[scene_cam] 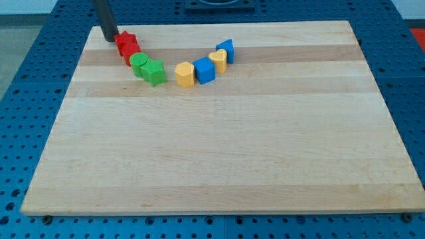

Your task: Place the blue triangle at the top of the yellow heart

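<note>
The blue triangle (226,48) sits on the wooden board, touching the upper right side of the yellow heart (218,60). A blue cube (204,70) touches the heart's lower left. My tip (109,38) is at the board's top left corner, just left of the red blocks (127,45), far to the left of the blue triangle and the heart.
A yellow hexagon-like block (185,74) lies left of the blue cube. A green round block (139,63) and a green star (154,72) lie below the red blocks. The wooden board (219,146) rests on a blue perforated table.
</note>
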Controlling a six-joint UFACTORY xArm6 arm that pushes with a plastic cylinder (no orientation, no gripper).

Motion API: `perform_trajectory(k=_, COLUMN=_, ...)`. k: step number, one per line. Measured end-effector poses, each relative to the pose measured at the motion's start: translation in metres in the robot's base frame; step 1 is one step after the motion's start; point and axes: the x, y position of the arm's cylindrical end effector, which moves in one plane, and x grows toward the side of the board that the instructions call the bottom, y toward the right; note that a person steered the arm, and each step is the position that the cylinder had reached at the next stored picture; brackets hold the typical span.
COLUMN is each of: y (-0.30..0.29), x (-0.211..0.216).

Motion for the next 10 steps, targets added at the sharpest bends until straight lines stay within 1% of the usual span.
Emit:
perform_trajectory(k=1, y=0.000, x=0.000)
perform_trajectory(k=2, y=0.005, x=-0.015)
perform_trajectory(k=3, y=0.050, x=-0.029)
perform_trajectory(k=4, y=0.108, x=-0.029)
perform_trajectory(k=5, y=0.154, x=-0.019)
perform_trajectory(k=6, y=0.163, x=-0.006)
perform_trajectory(k=8, y=0.167, x=-0.006)
perform_trajectory(k=9, y=0.214, x=-0.006)
perform_trajectory(k=10, y=0.282, x=0.001)
